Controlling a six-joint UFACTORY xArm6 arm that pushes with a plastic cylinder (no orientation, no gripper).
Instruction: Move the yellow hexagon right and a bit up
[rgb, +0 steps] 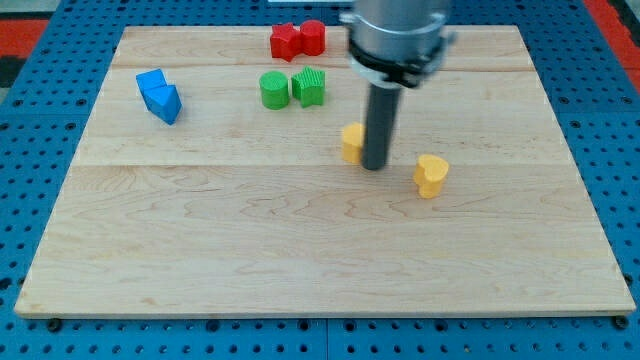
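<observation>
Because my tip (374, 166) has no jaws and grasps nothing, the yellow hexagon (352, 142), seen just above frame centre, is merely touched on its right side. From that side, it could be driven leftward; farther right, the yellow heart-like block (431, 175) could be struck.

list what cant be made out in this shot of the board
- Yellow hexagon, camera view: the rod covers its right part, so its shape is unconfirmed.
- Contact: my tip sits at that block's right side; whether it touches cannot be told.
- Arm, camera view: cut off by the view's top edge.
</observation>
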